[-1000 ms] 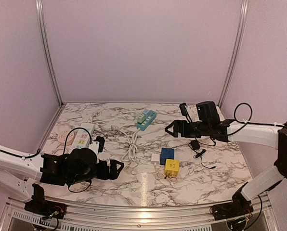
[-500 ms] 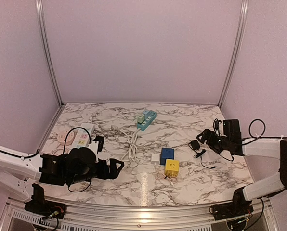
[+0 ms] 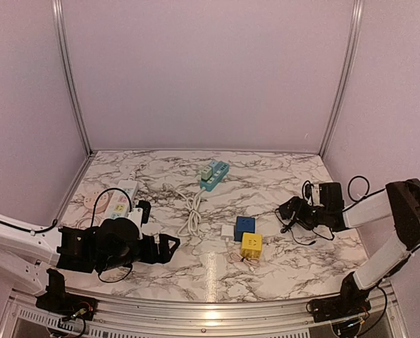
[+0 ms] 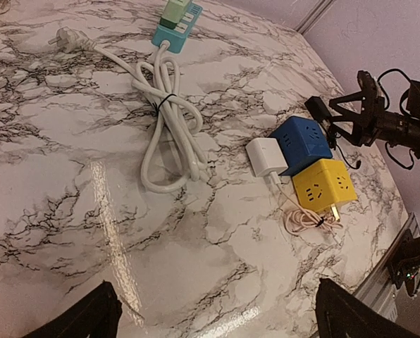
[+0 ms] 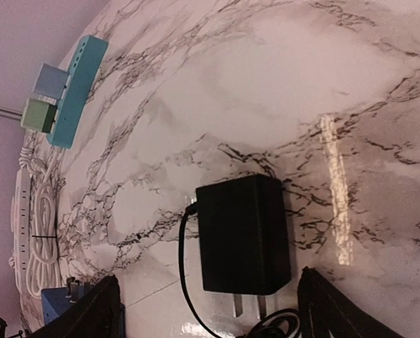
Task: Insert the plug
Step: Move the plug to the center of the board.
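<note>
A black plug adapter [image 5: 242, 232] with two prongs and a thin black cord lies flat on the marble table. My right gripper [image 5: 210, 310] is open and low over it, one finger on each side, not closed on it. In the top view the right gripper [image 3: 289, 209] sits at the table's right, right of the blue cube socket [image 3: 245, 224] and yellow cube socket [image 3: 251, 244]. My left gripper [image 3: 169, 248] is open and empty near the front left; its view shows the blue cube [image 4: 301, 143] and yellow cube [image 4: 324, 186].
A white adapter [image 3: 227, 232] is plugged into the blue cube. A coiled white cable [image 3: 192, 215] leads to a teal power strip [image 3: 214, 174] at the back. A white and pink power strip [image 3: 115, 201] lies at the left. A thin pink cord [image 4: 301, 220] lies by the yellow cube.
My right arm swung from the back middle to the right side and dropped down around the black adapter. The left arm has not moved.
</note>
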